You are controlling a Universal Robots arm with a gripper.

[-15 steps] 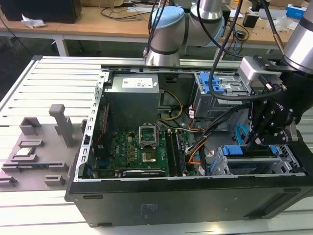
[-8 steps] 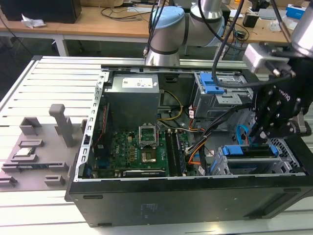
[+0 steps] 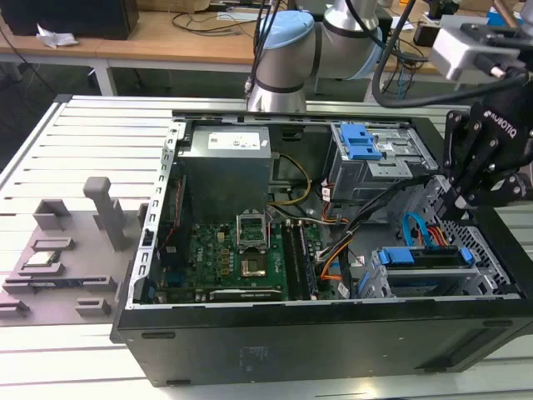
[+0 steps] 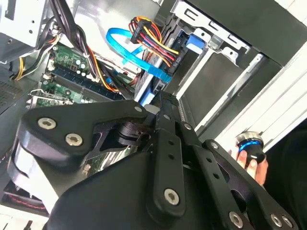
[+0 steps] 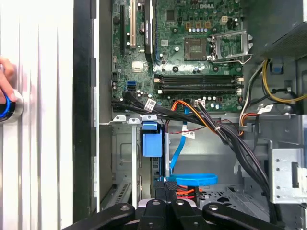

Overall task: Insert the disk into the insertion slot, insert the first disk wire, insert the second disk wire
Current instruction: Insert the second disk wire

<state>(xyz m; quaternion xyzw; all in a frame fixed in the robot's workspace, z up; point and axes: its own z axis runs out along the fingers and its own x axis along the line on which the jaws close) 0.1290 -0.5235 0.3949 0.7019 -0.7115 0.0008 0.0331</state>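
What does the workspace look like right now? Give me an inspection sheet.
Surface: slatted metal table carrying an open computer case.
Job's things: disk with its blue carrier sits in the insertion slot, at the exterior view's right.
Clutter: grey fixture blocks at the exterior view's left.
Pincer: pincer hangs just above the disk's rear end, fingers close together.
Cables: blue flat cable and multicoloured wire bundle run to the disk.
Surroundings: a hand on a blue-ringed button beside the case.
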